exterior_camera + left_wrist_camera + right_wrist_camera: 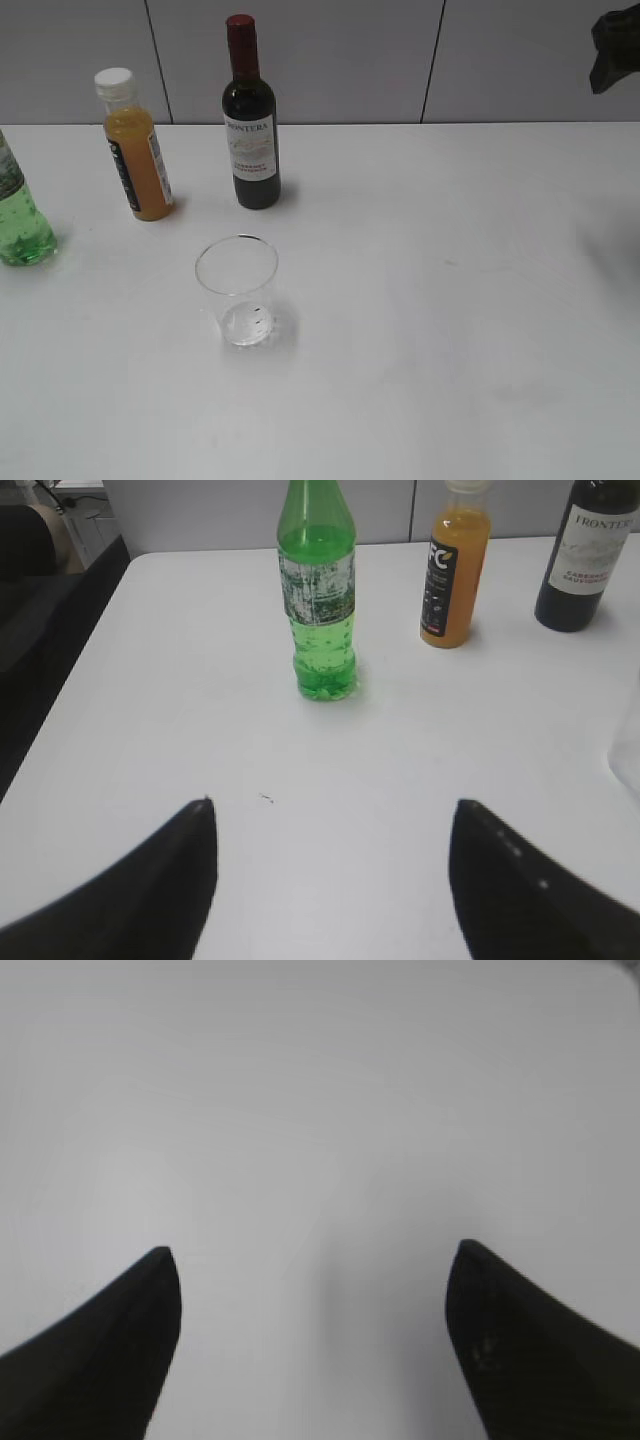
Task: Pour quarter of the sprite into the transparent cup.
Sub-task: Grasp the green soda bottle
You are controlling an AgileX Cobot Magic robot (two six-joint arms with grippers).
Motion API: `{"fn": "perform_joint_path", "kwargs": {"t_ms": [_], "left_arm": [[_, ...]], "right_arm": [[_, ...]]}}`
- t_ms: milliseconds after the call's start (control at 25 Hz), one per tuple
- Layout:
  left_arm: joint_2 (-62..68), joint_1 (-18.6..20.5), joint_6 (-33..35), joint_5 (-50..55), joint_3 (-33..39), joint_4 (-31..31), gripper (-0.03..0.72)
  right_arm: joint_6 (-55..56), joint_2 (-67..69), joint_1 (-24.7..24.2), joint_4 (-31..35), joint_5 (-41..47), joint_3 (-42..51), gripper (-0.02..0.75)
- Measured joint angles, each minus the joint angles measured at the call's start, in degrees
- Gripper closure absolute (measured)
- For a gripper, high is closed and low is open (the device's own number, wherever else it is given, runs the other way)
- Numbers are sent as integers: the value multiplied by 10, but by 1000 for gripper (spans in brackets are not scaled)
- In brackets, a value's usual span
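From the exterior view, the sprite (20, 215) stood upright at the far left edge of the white worktop (450, 300), partly cut off. The transparent cup (238, 291) stood upright nearer the front, apart from the orange juice bottle (135, 148) and the wine bottle (250, 120) behind it.

In the left wrist view, the left hand (333, 825) had its fingers (180, 870) spread apart with nothing between them, the sprite standing ahead and well apart.

In the right wrist view, the right hand (312, 1255) also stood spread apart over bare worktop, holding nothing.
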Motion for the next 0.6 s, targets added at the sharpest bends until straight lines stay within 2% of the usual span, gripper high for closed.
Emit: {"fn": "perform_joint_path", "kwargs": {"t_ms": [80,240,400,600], "left_arm": [[0,0,0,0,0,0,135],[0,0,0,0,0,0,135],[0,0,0,0,0,0,135],[0,0,0,0,0,0,135]], "right_arm": [[-15,0,-17,38,57,-6,106],[-33,-5,-33,43,157,-2,111],[-36,-52,-35,46,169,47,114],[-37,-150,-35,47,157,175,125]]}}
